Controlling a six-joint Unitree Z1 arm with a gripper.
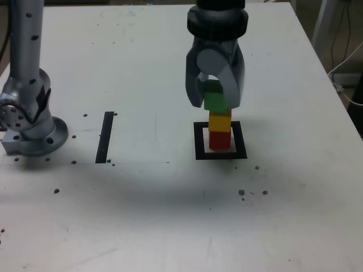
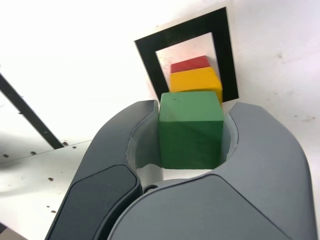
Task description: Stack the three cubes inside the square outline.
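A robot arm with a silver-grey metal base, round and flanged, dotted with small dark screw holes. Its end effector has a black ribbed collar and two broad, curved grey jaws with darker grey outer panels.

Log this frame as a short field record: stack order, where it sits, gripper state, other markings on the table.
stack order: red cube at bottom, yellow cube on it, green cube on top
location: inside the square outline
gripper: around the green cube, jaws on both its sides; whether it has let go is unclear
other markings: straight black tape strip at the exterior view's left
table: white
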